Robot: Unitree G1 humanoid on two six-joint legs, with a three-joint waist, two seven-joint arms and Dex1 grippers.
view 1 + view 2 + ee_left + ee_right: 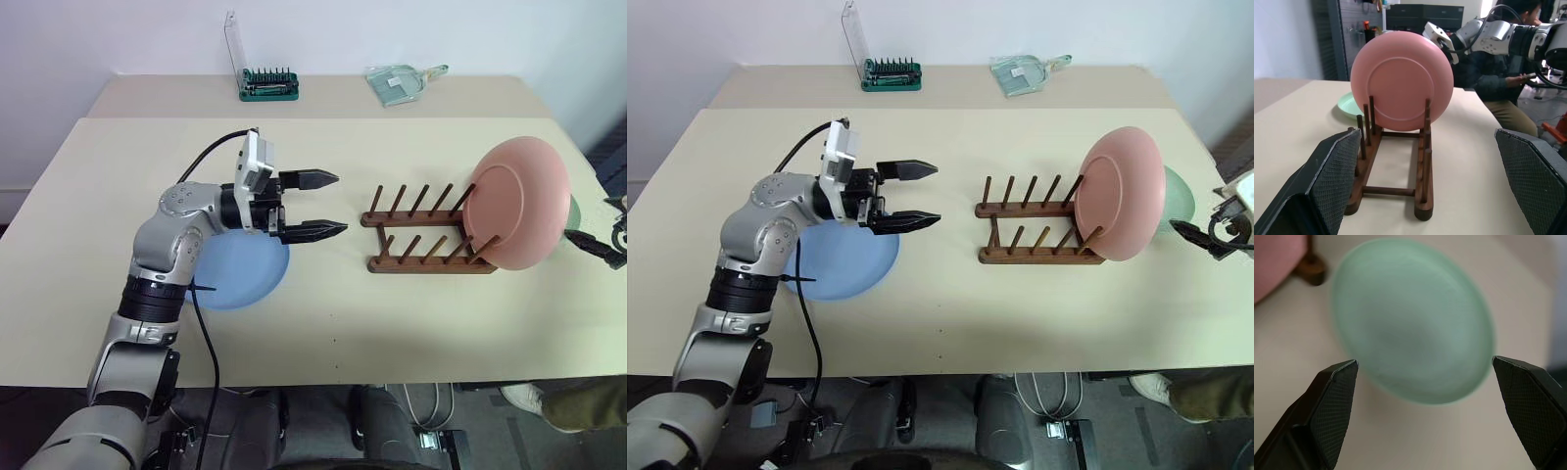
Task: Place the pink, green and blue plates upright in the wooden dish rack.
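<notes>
A round pink plate (517,202) stands upright at the right end of the dark wooden dish rack (423,245). The blue plate (240,274) and green plate (1411,320) lie flat on the table. Both the left gripper (329,204) and right gripper (1425,382) are spread wide, holding nothing.

pink plate (514,201), plain. pale mint-green plate (1413,320), plain. light blue plate (240,274), plain. dark brown wooden dish rack (421,240). cream table (392,323). black gripper fingers (1334,171), cross-hatched pads. dark green bit set (269,84), clear lid.
</notes>
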